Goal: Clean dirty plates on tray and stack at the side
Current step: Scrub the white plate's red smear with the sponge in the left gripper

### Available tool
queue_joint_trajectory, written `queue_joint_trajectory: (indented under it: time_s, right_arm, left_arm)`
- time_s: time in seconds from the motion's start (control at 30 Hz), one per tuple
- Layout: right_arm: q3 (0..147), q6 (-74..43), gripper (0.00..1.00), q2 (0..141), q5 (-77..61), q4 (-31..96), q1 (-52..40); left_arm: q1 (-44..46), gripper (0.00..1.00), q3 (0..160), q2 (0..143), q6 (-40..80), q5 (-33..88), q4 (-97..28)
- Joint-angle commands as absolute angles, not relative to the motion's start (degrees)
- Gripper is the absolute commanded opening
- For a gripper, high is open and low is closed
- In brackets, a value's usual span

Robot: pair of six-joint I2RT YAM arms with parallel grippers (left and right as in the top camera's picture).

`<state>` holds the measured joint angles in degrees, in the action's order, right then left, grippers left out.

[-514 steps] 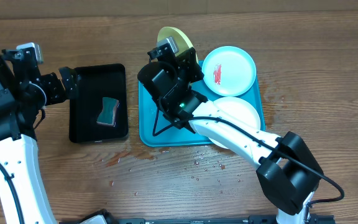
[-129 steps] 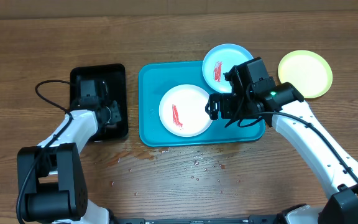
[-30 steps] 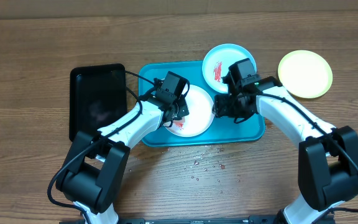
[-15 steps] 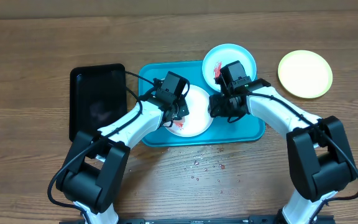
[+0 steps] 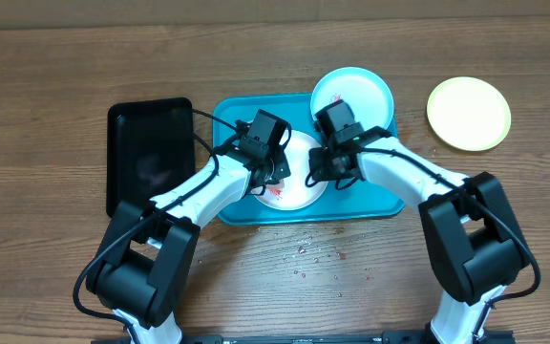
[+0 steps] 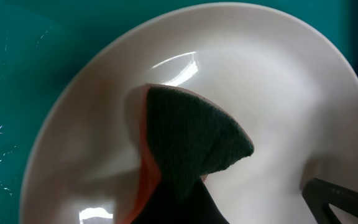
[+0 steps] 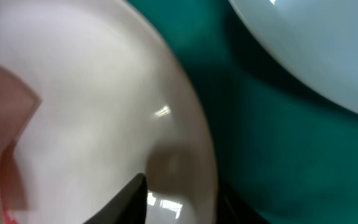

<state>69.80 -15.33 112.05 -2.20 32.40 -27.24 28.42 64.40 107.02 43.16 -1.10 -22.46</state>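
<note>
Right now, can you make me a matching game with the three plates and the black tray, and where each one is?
Things:
1. white plate
2. light blue plate
3. yellow-green plate
4. black tray

Places:
A. on the bare table, right of the turquoise tray
B. left of the turquoise tray
C. under the sponge
D. at the turquoise tray's far right corner

Pairs: 1-C, 2-D, 3-A, 4-B.

the overhead camera is looking straight down on the worktop [image 5: 27, 268] from well above. both wrist cameras are pointing down from very close, each framing part of the same white plate [image 6: 278, 93] on the turquoise tray [image 6: 17, 74].
</note>
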Motion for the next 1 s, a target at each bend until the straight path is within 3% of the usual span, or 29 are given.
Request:
queue_joint_trajectory:
  time_s: [0.0, 0.2, 0.4, 0.97]
  right_arm:
    - [68.58, -18.15, 0.31, 115.87, 1.83, 33.26, -28.42]
    - [68.58, -18.26, 0.25, 115.87, 1.96, 33.45, -28.42]
    - [68.60, -18.94, 0.04, 115.87, 1.91, 33.47, -28.45]
    - [70.35, -30.02, 0.04, 115.85, 0.38, 33.67, -28.38]
  left_arm:
    - [28.53, 0.04, 64.88, 108.12, 43.75, -1.93, -22.44]
    - [28.53, 0.04, 64.88, 108.12, 43.70, -1.93, -22.50]
    - [28.53, 0.04, 64.88, 108.12, 43.42, -2.09, -22.74]
    - [31.77, 0.04, 64.88, 108.12, 48.51, -7.16, -23.73]
